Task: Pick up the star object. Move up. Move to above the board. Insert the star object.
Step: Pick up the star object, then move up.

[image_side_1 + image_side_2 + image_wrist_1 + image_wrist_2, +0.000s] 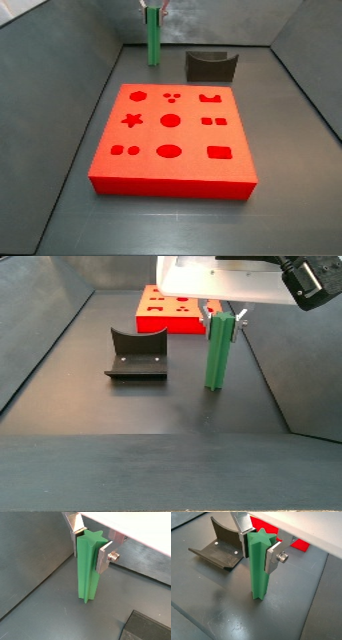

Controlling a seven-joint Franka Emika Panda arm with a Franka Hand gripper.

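No text, label, brand or number is readable on anything in these views.

- We see the star object [258,564], a long bright green plastic rod with a star-shaped cross-section, standing upright, its upper end clamped between the silver finger plates of the gripper [258,543]
- In a side view its lower end [217,383] is at or just above the dark floor; we cannot tell which
- The board [173,138], a large flat red rectangular block with shaped holes on top, lies flat, well apart from the rod
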